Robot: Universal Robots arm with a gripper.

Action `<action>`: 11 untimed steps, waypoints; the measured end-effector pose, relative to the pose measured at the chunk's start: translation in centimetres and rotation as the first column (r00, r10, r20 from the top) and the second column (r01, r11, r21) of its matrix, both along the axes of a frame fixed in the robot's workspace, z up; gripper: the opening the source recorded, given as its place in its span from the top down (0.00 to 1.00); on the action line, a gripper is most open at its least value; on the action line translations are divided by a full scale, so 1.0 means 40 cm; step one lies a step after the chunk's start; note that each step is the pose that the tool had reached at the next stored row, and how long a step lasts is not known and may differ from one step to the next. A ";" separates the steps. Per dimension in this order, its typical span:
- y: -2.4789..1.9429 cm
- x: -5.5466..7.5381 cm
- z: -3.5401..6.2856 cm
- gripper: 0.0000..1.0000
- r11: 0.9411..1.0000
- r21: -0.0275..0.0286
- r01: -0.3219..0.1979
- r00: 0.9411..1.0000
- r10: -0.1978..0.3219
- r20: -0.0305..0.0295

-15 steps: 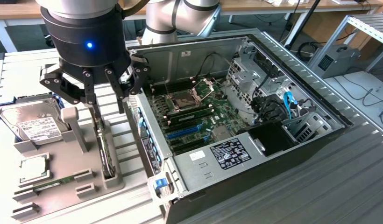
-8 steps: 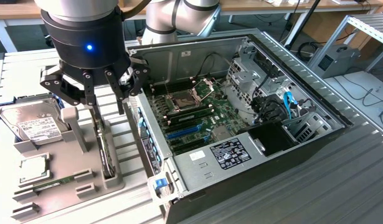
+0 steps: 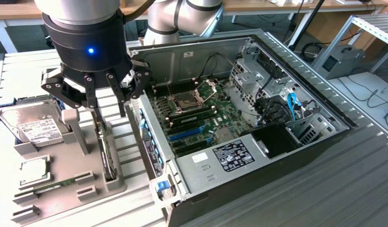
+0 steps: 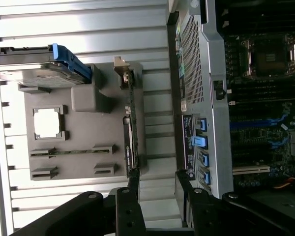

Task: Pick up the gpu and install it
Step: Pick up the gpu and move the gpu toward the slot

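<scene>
The gripper (image 3: 101, 105), jaws spread and holding nothing, hangs over the gpu (image 3: 106, 150), which stands on edge in a slot of the grey holder (image 3: 65, 163) beside the open computer case (image 3: 301, 76). Judged best practice: fingers squared to the card's faces, top edge centred between them, straight descent. The wrist view puts the gpu (image 4: 129, 132) in line with one finger (image 4: 133, 183), not midway; the exterior view adds the clearance above the card and the blue slots (image 3: 184, 134) beyond.

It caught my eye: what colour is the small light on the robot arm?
The light is blue, seen best in the exterior view.
</scene>
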State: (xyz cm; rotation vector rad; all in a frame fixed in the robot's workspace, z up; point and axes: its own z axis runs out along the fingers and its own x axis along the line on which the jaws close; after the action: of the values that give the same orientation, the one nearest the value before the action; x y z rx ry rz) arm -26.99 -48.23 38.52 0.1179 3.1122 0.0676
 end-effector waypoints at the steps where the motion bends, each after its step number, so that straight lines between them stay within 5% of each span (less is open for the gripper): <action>1: 0.000 0.000 -0.001 0.58 1.000 0.000 0.000 1.000 0.000 0.000; 11: 0.000 0.000 -0.008 0.58 1.000 0.000 0.000 1.000 0.000 0.000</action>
State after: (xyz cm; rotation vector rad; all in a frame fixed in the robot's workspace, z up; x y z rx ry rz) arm -27.01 -48.23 38.19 0.1180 3.1122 0.0676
